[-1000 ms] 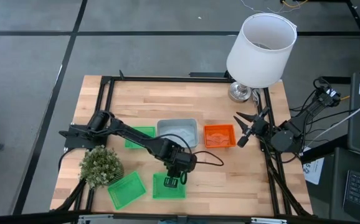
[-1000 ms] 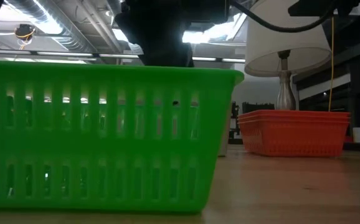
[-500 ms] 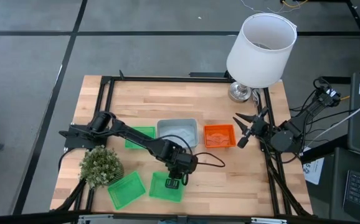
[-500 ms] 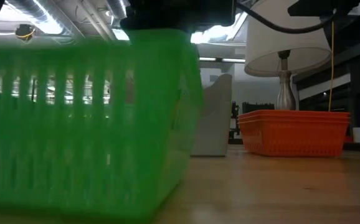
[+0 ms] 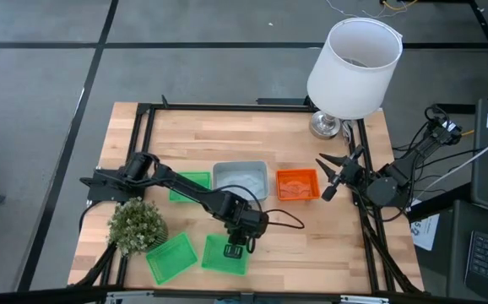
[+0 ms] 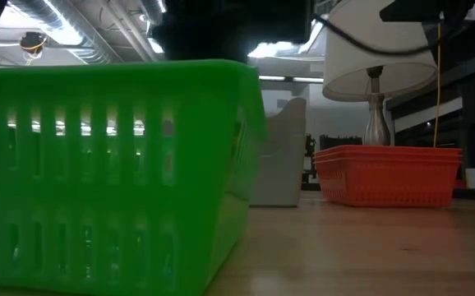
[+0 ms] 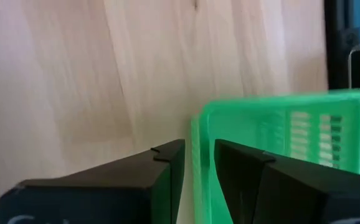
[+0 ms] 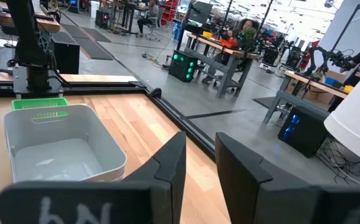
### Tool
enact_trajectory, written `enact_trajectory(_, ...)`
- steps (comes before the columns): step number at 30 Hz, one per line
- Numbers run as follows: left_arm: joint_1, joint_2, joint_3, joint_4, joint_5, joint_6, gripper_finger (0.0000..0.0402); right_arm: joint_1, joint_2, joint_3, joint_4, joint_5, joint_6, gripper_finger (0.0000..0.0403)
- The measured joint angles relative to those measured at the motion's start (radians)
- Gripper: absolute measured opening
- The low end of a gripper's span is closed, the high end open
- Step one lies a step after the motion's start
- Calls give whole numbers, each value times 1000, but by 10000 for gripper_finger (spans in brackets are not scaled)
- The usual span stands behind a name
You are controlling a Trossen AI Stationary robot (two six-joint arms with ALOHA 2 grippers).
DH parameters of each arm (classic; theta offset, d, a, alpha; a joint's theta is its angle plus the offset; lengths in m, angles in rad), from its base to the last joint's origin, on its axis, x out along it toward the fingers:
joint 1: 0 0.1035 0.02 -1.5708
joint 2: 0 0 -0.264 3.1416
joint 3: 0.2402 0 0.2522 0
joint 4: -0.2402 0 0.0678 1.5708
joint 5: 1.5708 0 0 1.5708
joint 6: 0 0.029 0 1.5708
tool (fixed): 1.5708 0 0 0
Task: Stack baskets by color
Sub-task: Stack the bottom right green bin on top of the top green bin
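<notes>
Lamp: a white lampshade [image 5: 353, 67] on a silvery base [image 5: 324, 127] stands at the table's far right corner.
Plant: a small bushy green plant [image 5: 135, 225] sits near the front left edge.
Table: light wooden boards [image 5: 227, 139] edged by a black frame [image 5: 148, 114].
Floor: grey, with dark lines.

- My left gripper [image 7: 198, 163] is black; the basket [image 5: 226, 253] in it is bright green with slotted walls.
- Two more green baskets [image 5: 171, 257] [image 5: 190, 184].
- Grey-blue basket [image 5: 241, 180], pale.
- Orange basket [image 5: 297, 184].
- White lampshade [image 5: 353, 67].
- Table [image 5: 227, 135]: light striped wood.
</notes>
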Motion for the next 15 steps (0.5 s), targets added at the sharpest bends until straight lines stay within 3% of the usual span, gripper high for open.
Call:
enact_trajectory(7,0,-2,0,8,25,-2,79,0,0,0,-8,0,1,87)
enact_trajectory(15,34,53,0,64,186,30,78,0,-1,0,-26,0,29,87)
